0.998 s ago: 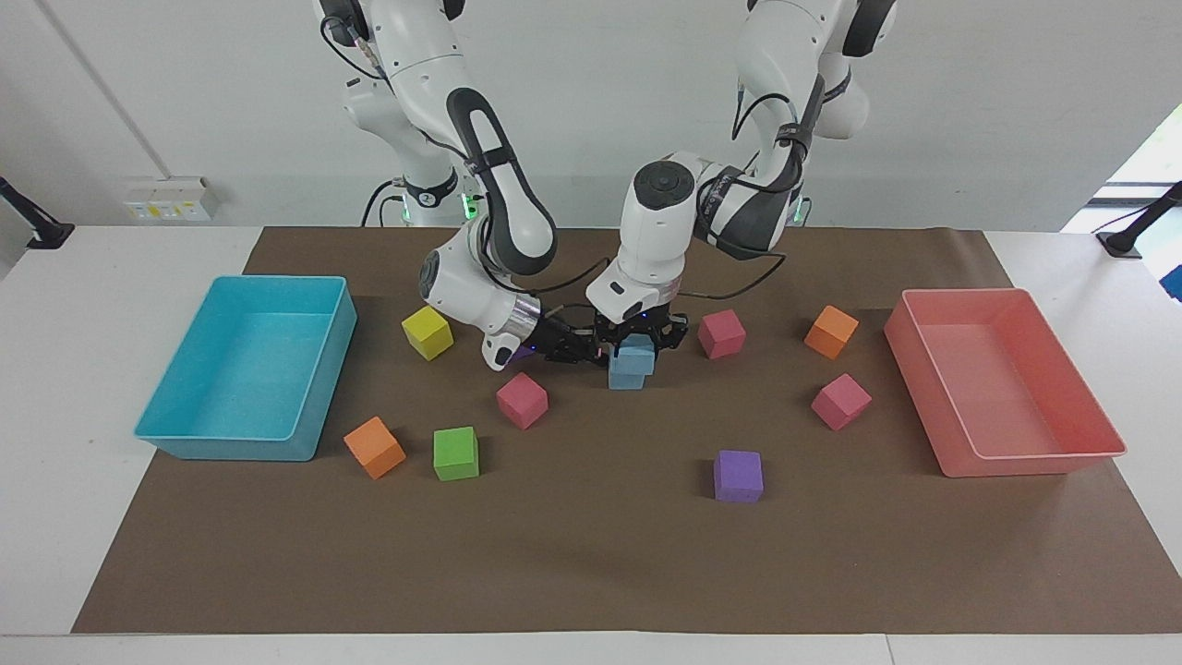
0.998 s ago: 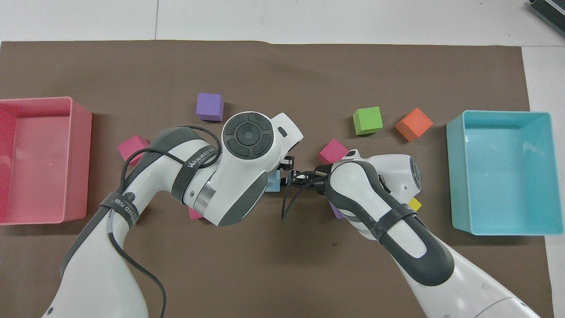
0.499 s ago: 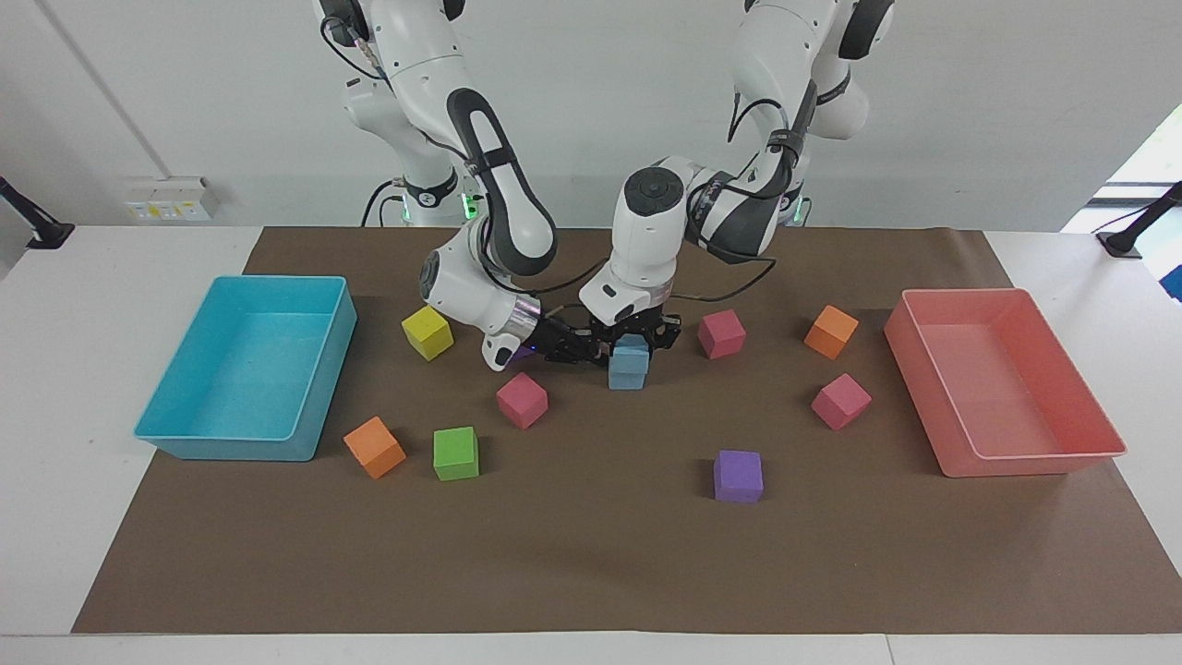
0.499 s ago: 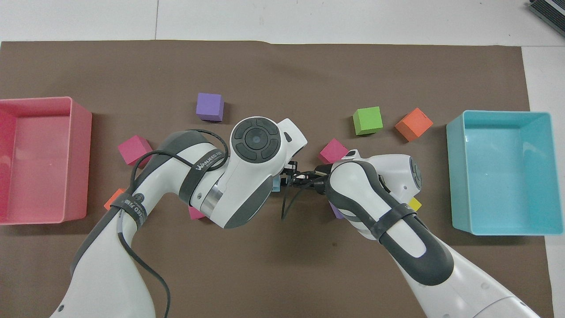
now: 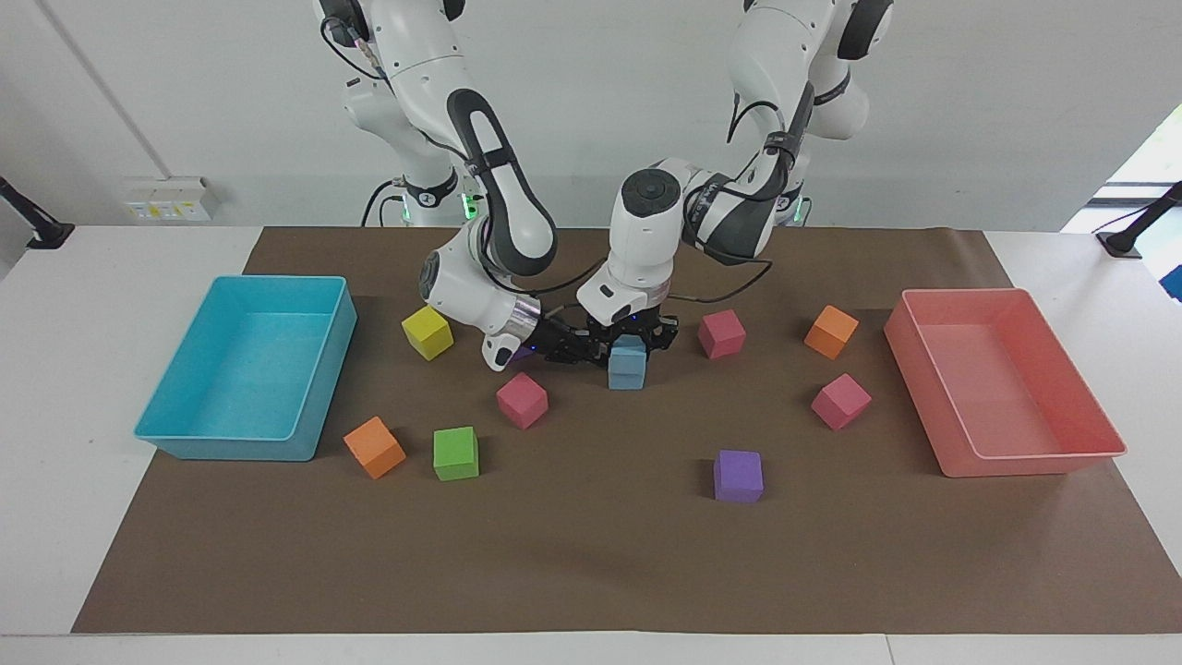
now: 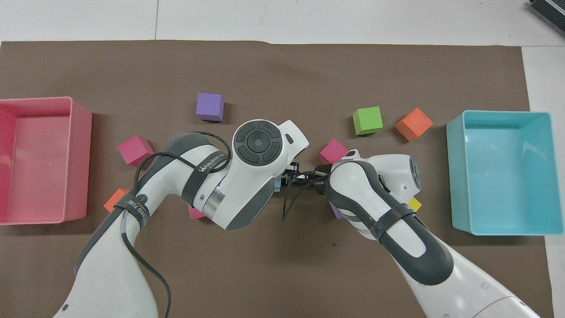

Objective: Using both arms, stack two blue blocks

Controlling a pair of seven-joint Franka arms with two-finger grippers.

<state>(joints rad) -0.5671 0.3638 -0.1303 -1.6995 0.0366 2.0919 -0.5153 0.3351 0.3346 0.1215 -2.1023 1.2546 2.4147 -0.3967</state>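
Left gripper has sunk with the upper blue block onto the lower blue block, jaws clamped, right gripper beside the stack mid-counter, its jaw state unreadable.

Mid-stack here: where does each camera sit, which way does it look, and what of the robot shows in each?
Facing view: high across the table, looking at both arms from base to pincers; the left pincer is at the blue blocks.
Overhead view: above the robots, looking steeply down; arms enter from the bottom, hiding the stack.
Both show the turquoise tray and purple cube.
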